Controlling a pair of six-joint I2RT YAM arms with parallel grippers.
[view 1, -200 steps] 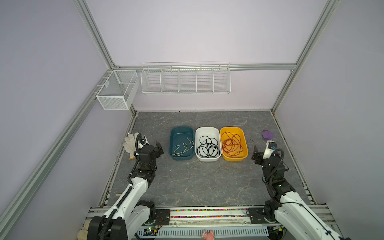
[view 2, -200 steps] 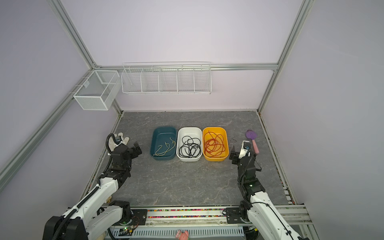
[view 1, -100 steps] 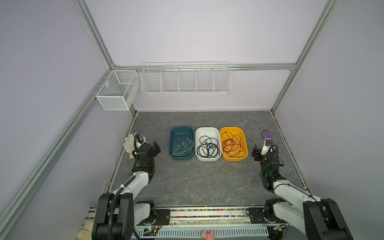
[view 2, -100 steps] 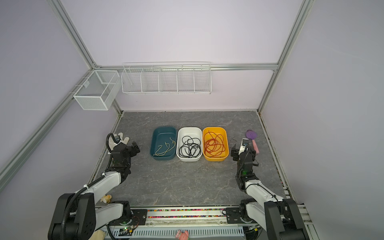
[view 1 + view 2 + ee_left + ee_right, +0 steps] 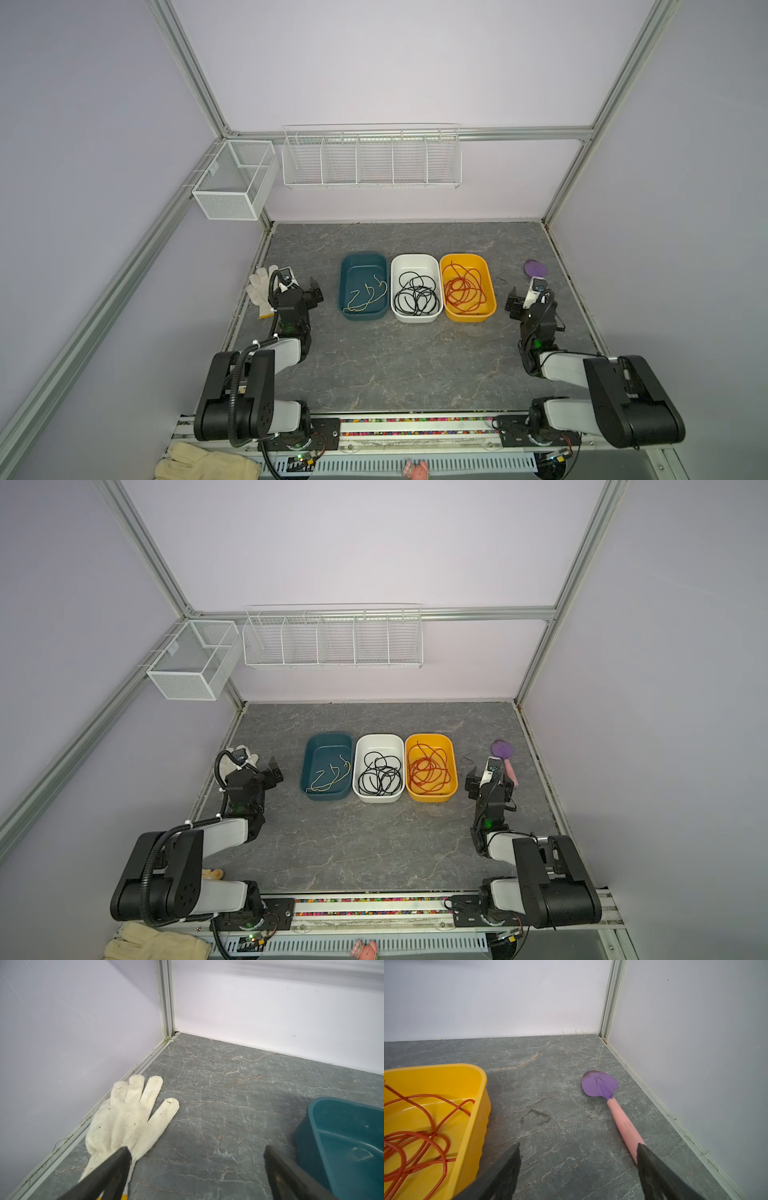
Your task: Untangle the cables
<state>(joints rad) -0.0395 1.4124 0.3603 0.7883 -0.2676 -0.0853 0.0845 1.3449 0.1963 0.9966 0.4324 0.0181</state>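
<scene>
Sitting low at the left of the table (image 5: 395, 361), the left gripper (image 5: 197, 1148) has its jaws spread wide and holds nothing. It is between a white glove (image 5: 259, 286) by the left wall and the teal bin (image 5: 361, 256).

Three bins stand in a close row across the middle. The teal bin holds the yellow cables (image 5: 368, 295) as a few loose strands. The white bin (image 5: 414, 256) holds the black cables (image 5: 415, 295) in overlapping loops, and the yellow bin (image 5: 464, 256) holds the red cables (image 5: 463, 286), coiled much the same. No cable shows on the bare table.

At the right, the right gripper (image 5: 578, 1145) is also wide and empty, between the yellow bin and a purple spade (image 5: 534, 268).

The sorting by colour looks finished, so the task seems at or near its end. Any further move would mean reaching over a bin rim to part the black or red loops.
</scene>
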